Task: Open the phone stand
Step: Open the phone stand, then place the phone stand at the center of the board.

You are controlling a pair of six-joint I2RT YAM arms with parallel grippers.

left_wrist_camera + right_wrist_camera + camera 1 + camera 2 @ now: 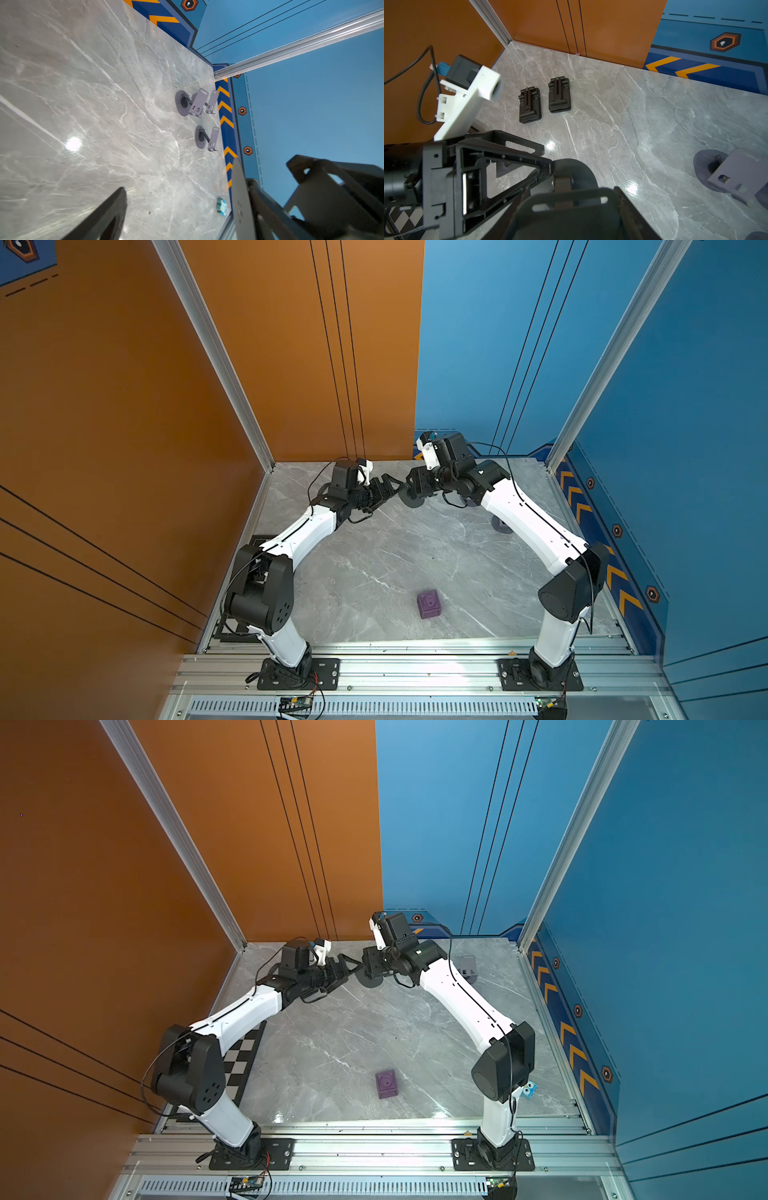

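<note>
the left gripper point(394, 489) is standing spread wide, close beside the dark phone stand point(411, 501), which the right gripper point(412, 488) is gripping in the air over the far middle of the table point(374, 564).

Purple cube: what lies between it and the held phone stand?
Only bare marble table between purple cube and phone stand; both top views show it.
</note>
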